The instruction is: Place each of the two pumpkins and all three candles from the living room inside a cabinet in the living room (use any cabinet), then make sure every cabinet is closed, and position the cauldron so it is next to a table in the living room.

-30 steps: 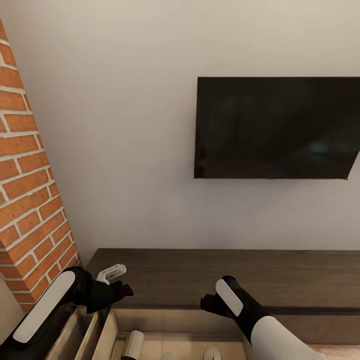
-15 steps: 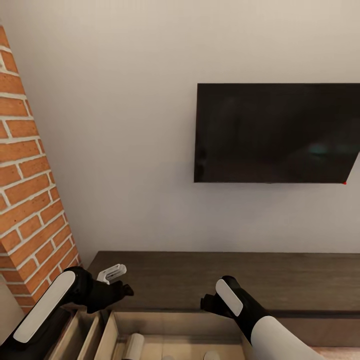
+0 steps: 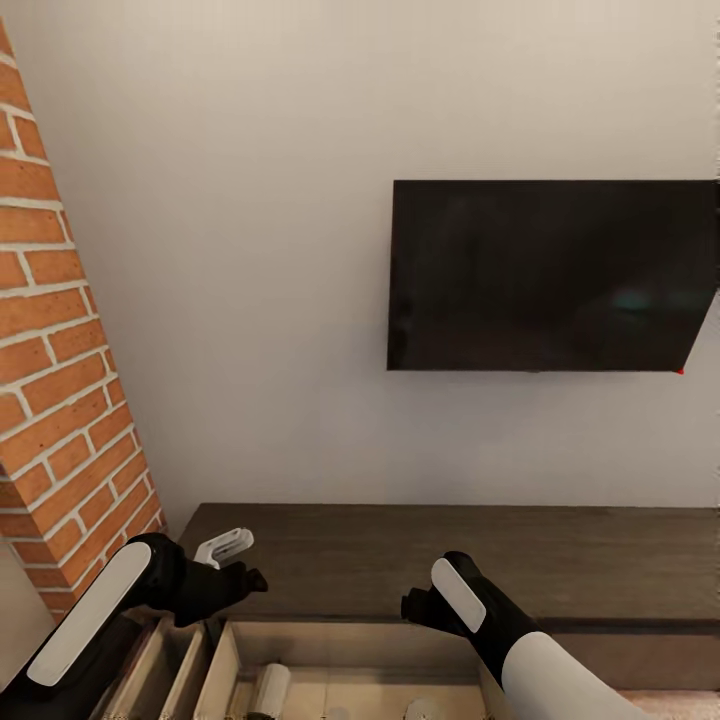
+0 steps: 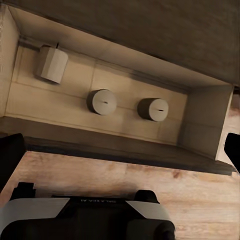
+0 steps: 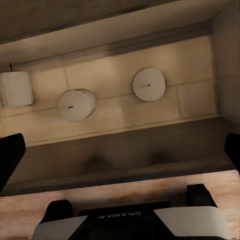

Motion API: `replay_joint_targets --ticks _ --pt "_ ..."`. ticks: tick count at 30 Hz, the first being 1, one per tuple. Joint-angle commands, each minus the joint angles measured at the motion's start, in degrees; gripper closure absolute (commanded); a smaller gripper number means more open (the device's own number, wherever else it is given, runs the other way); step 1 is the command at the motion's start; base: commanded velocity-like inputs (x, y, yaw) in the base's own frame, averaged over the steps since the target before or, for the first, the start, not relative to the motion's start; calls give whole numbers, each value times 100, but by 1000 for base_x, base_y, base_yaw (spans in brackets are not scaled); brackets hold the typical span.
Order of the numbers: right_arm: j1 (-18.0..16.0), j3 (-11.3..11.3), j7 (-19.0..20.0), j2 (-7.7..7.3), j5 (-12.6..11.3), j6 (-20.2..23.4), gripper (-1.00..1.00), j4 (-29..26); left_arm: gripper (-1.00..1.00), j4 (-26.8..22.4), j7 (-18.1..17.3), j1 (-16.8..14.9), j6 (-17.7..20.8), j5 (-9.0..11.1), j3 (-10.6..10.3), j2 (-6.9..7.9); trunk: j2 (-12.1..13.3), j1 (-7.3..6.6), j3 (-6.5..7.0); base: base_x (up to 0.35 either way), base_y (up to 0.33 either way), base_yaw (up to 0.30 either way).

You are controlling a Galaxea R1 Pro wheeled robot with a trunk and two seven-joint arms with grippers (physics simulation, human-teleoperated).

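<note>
Since the earlier frames the whole head view has tilted upward, so the television (image 3: 550, 275) is seen lower in the picture and less of the open compartment is visible at the bottom edge; the arms are shown in the same poses and nothing among the objects has been displaced.

Nearest the camera, the left gripper (image 3: 232, 572) and the right gripper (image 3: 415, 608) are held above the front of the cabinet (image 3: 450, 555). In both wrist views only dark finger tips are seen at the far edges of the picture, wide apart, with nothing between them, so both pairs of fingers are spread and empty.

Below the grippers, the cabinet's compartment is seen standing open, its pale interior exposed. Three candles are placed inside it: two upright ones (image 4: 102, 101) (image 4: 153, 109) are seen from above as round tops near each other, and a third candle (image 4: 51, 63) is lying tilted towards the compartment's end, apart from the pair. A wooden floor (image 4: 125, 180) is visible in front of the unit.

Farther back, the cabinet's dark flat top is bare. Beyond it a pale wall (image 3: 250, 250) is seen with the television mounted on it, and a brick wall (image 3: 60, 380) is seen at the left.
</note>
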Motion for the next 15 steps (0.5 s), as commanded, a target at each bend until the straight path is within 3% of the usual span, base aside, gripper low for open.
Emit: replay_joint_targets --ticks 1,15 --pt "-6 24 -57 -2 -61 1 -100 -6 -100 -6 60 -8 20 51 -5 3 37 -25 12 -275 0 0" --pt "-6 23 -51 -2 -62 -1 -100 -6 -100 -8 58 -6 20 51 -5 -3 598 -332 263 -310 0 0"
